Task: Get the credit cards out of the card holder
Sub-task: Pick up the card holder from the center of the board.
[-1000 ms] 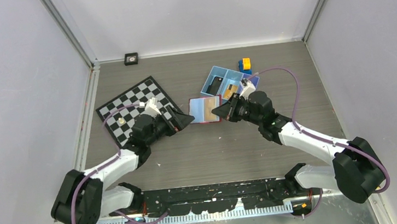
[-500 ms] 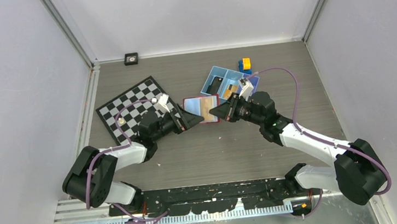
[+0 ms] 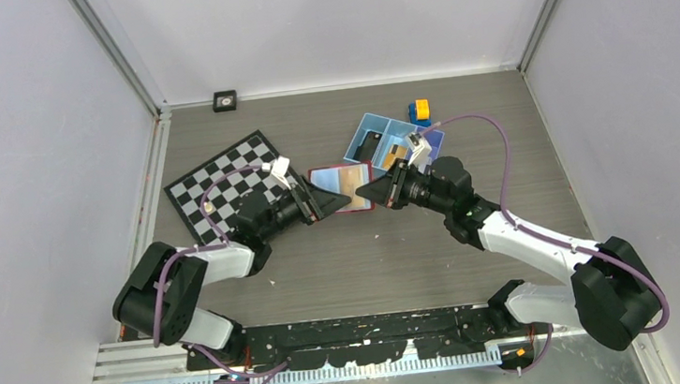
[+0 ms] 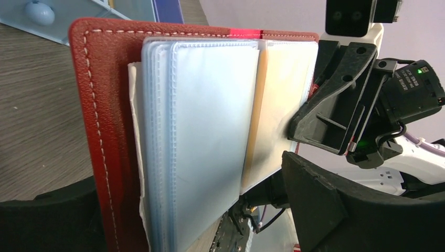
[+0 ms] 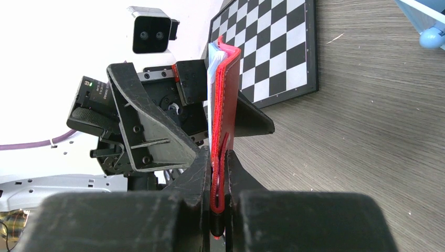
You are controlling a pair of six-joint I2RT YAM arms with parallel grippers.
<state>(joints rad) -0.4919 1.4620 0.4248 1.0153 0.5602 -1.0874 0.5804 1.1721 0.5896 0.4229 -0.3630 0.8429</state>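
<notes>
I'm looking down on a grey wood-grain table [image 3: 353, 266] walled in white. A chessboard [image 3: 222, 180] lies to the left and a blue tray [image 3: 378, 137] sits further back on the right. Between them, mid-table, is the red card holder [image 3: 335, 175], with both arms meeting at it.

My right pincer [image 3: 366, 189] is nearly closed, its fingers clamped on the holder's red cover at one edge. My left pincer [image 3: 327, 193] is spread wide, one finger on either side of the holder. I can't tell whether either finger touches it.

The holder is folded open, showing white stitching on the red cover and a stack of pale blue-white plastic sleeves. An orange-gold card [image 4: 253, 105] is tucked in behind them.
</notes>
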